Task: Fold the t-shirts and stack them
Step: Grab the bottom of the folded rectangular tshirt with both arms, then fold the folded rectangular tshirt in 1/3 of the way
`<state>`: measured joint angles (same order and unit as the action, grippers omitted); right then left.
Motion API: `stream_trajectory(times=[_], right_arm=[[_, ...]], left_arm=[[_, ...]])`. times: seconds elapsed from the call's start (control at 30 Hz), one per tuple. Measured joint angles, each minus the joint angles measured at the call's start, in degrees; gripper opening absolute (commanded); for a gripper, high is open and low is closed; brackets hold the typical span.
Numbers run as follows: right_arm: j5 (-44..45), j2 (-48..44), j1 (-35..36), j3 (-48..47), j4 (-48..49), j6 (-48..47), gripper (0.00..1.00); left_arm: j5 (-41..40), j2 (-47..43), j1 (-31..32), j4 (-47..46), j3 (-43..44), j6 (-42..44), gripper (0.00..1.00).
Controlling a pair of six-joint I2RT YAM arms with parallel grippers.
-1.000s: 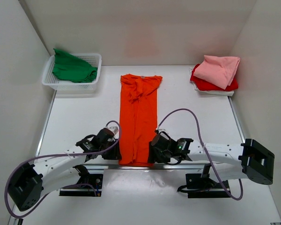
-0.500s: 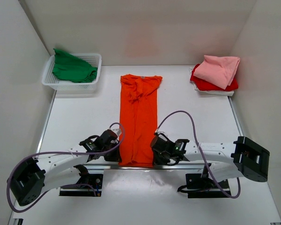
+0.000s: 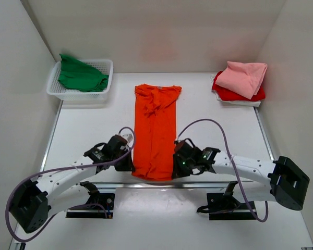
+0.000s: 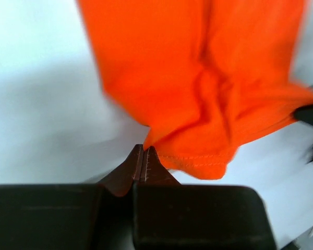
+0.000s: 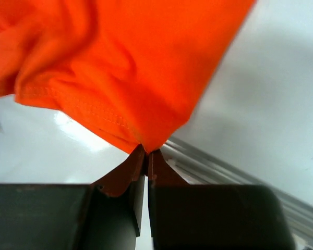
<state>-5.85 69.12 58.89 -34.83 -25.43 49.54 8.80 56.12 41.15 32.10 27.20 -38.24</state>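
- Orange t-shirt (image 3: 155,130) lies in the middle of the worktop (image 3: 88,130) as a long strip — its long way runs from near to far.
- Left gripper (image 4: 144,150) is pinched tight on the near left corner of the hem.
- Right gripper (image 5: 146,152) is pinched tight on the near right corner.
- Each arm is close to its own corner, and the rest of the shirt lies on the far side — so the next move looks like carrying the near hem to about the middle of the shirt.

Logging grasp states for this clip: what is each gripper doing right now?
Left gripper: shut on the near left corner of the orange shirt.
Right gripper: shut on its near right corner.
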Motion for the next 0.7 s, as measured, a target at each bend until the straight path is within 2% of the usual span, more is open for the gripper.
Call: stream_trajectory(times=[0.2, 0.33, 0.47, 0.63, 0.7], right_arm=[[-7.3, 3.3, -15.9, -10.1, -1.4, -10.6, 0.00], [-11.4, 9.6, -24.6, -18.6, -2.8, -17.5, 0.00], [-13.7, 18.0, -29.1, -27.2, -3.7, -22.9, 0.00], [-15.9, 28.1, -32.9, -35.6, -4.1, -27.5, 0.00], [-16.3, 32.0, -34.3, -38.5, -4.2, -28.9, 0.00]], left_arm=[[2.3, 10.1, -8.2, -1.0, 13.9, 4.6, 0.00], [3.9, 20.0, -14.2, -1.8, 22.3, 7.5, 0.00], [4.6, 28.7, -18.3, -2.5, 30.2, 10.0, 0.00], [5.7, 37.9, -22.2, -4.4, 35.9, 11.6, 0.00], [6.0, 41.9, -23.2, -5.2, 38.1, 12.0, 0.13]])
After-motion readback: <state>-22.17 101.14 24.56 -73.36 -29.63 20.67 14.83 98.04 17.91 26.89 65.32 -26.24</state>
